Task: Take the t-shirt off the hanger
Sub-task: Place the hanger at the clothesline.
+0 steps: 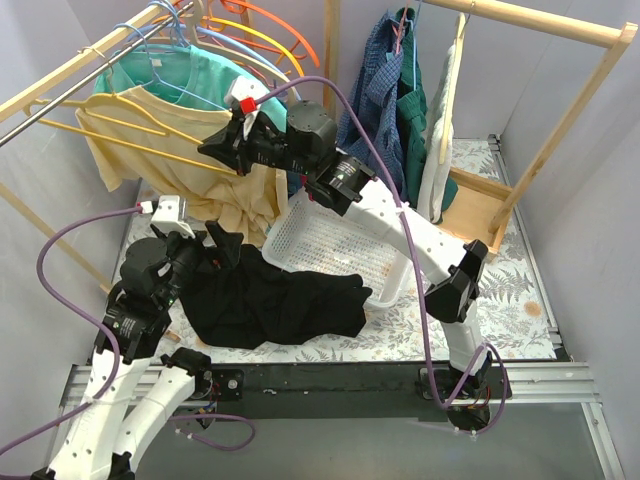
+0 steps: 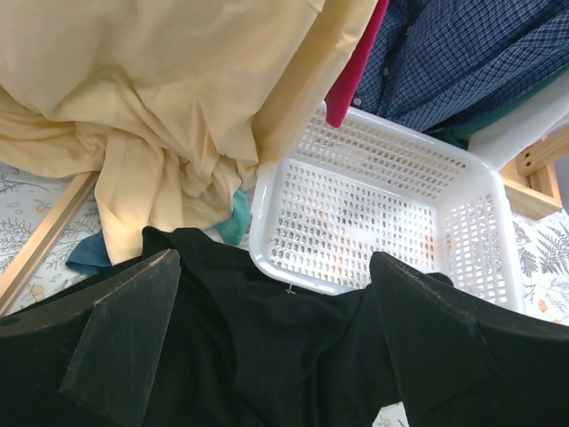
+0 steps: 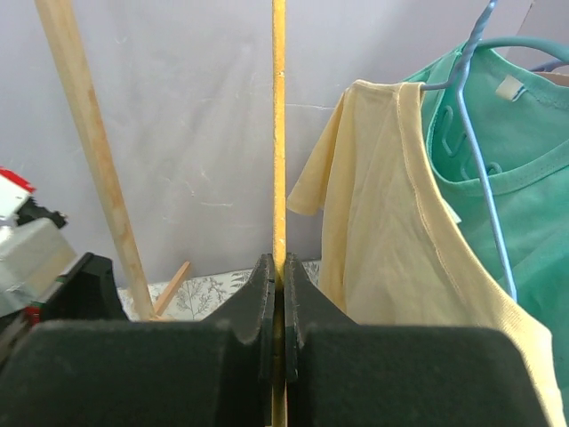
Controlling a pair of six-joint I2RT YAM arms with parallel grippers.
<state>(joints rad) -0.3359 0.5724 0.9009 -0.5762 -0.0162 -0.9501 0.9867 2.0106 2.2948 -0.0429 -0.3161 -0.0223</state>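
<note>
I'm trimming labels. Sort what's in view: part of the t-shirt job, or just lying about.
Job: yellow t-shirt, yellow hanger, right pincer shut on that hanger, left pincer open.
Lying about: black garment, white basket, green t-shirt, blue checked shirt.

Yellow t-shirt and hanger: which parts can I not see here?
- The hanger ends: right wrist view, cut off by the top edge above, hidden by the right gripper below.
- Part of the t-shirt: top view, behind the right gripper.
- Its hem: left wrist view, buried in folds.
</note>
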